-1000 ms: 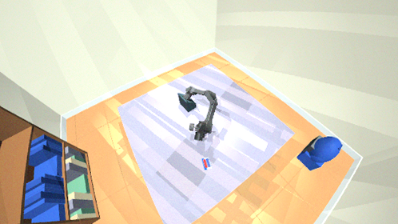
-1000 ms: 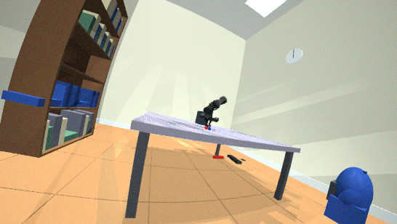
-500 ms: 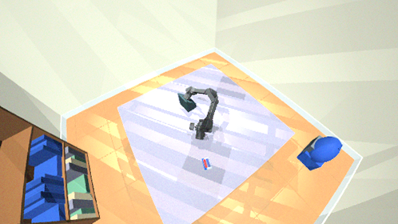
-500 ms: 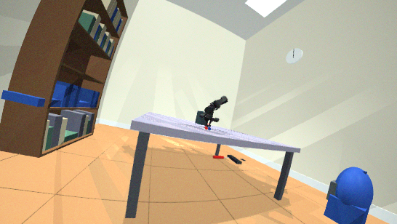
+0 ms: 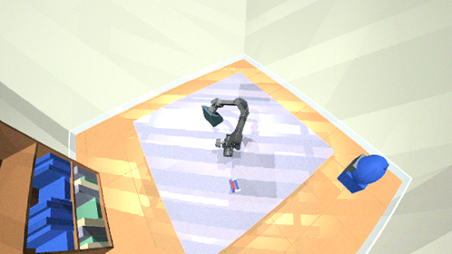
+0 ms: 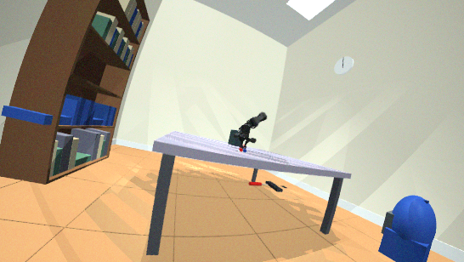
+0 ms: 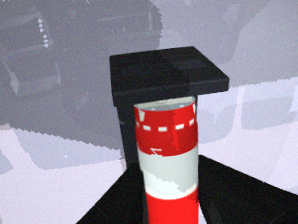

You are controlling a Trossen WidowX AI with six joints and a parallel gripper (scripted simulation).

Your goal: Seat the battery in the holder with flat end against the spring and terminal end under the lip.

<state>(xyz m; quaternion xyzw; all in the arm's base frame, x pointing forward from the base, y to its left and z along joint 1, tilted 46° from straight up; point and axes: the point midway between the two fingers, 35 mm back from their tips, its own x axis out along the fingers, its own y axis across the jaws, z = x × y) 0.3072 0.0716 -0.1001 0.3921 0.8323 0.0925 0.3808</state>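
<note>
The battery [image 7: 169, 172], red with a white band, lies between the two black fingers in the wrist view. My gripper [image 7: 166, 169] is shut on it. The holder [image 7: 162, 72] is black; its flat lip overhangs the battery's far end, and a dark wall shows at the left under the lip. The battery's pale end rim shows just under the lip's near edge. The battery looks roughly in line with the holder. The spring, the battery's near end and its depth in the holder are hidden. The top and exterior views are too small to show the battery in the grip.
The black arm [image 5: 243, 120] [image 6: 252, 122] stands over the pale table [image 5: 175, 184] [image 6: 204, 151]. A dark teal block [image 5: 212, 117] [image 6: 234, 137] is beside it. Small red and blue pieces [image 5: 234, 186] lie on the table. A red cylinder [image 6: 255, 184] shows below the table.
</note>
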